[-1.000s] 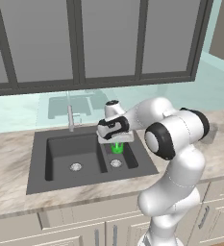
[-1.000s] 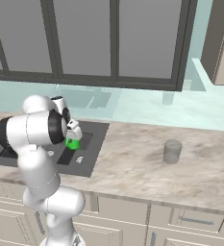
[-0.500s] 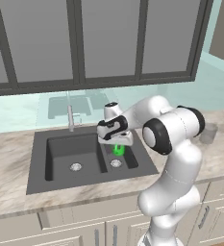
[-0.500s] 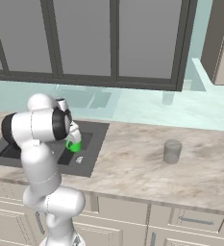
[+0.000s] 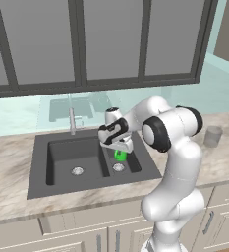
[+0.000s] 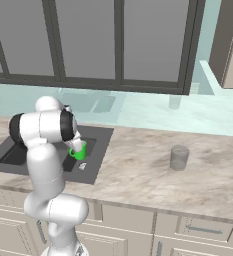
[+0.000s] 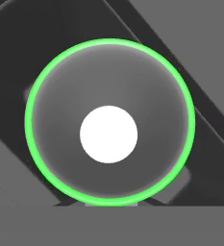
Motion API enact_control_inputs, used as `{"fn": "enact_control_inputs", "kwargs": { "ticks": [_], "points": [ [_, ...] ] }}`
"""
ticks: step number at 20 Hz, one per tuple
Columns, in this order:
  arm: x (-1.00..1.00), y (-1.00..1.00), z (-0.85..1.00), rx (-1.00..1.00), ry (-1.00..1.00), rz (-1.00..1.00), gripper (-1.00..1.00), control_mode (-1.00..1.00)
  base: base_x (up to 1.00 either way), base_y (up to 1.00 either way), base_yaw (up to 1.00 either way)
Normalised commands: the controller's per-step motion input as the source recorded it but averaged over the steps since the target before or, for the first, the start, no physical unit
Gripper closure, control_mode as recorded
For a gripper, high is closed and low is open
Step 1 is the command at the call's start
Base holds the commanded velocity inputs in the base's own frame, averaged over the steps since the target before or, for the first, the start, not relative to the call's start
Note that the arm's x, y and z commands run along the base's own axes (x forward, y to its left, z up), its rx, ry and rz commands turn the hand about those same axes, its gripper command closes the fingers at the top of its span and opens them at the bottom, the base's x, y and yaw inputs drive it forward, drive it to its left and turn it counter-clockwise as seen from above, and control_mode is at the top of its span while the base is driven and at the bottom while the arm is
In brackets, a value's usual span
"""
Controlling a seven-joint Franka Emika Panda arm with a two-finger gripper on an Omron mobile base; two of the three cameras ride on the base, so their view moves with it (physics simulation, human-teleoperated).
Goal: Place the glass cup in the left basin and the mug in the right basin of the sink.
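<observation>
The green mug [image 5: 120, 155] hangs upright just inside the right basin [image 5: 132, 165] of the dark sink [image 5: 37, 181], above its silver drain [image 5: 118, 167]. My gripper [image 5: 119, 149] is shut on the mug's top from above. The hand view looks straight down into the mug [image 7: 108, 67], showing its green rim and pale inside. From the right base view the mug [image 6: 79, 151] shows beside my arm. The left basin [image 5: 67, 150] holds only its round drain. The glass cup [image 5: 213, 136] stands on the counter far to the right, also in the right base view [image 6: 179, 157].
A slim silver faucet [image 5: 71, 120] rises behind the sink. Marble counter [image 6: 138, 175] stretches from the sink to the glass cup. Dark-framed windows line the back wall, and a cabinet hangs at the upper right.
My hand has come down a little with the mug, deeper toward the right basin. The glass cup has stayed where it was.
</observation>
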Motion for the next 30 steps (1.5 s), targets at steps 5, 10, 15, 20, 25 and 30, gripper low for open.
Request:
{"fn": "enact_control_inputs", "kwargs": {
  "ticks": [5, 10, 15, 20, 25, 30],
  "points": [
    [0.21, 0.06, -0.15, 0.00, 0.00, -0.22, 1.00, -1.00, 0.00, 0.00, 0.00],
    [0.20, 0.05, -0.21, 0.00, 0.00, -0.23, 1.00, -1.00, 0.00, 0.00, 0.00],
    [0.20, 0.02, -0.29, 0.00, 0.00, -0.21, 1.00, -1.00, 0.00, 0.00, 0.00],
    [0.26, 0.03, -0.29, 0.01, 0.00, -0.20, 1.00, -1.00, 0.00, 0.00, 0.00],
    [0.30, 0.04, -0.24, 0.01, 0.00, -0.18, 1.00, -1.00, 0.00, 0.00, 0.00],
    [0.28, 0.02, -0.23, 0.01, 0.00, -0.15, 1.00, -1.00, 0.00, 0.00, 0.00]
  ]
}}
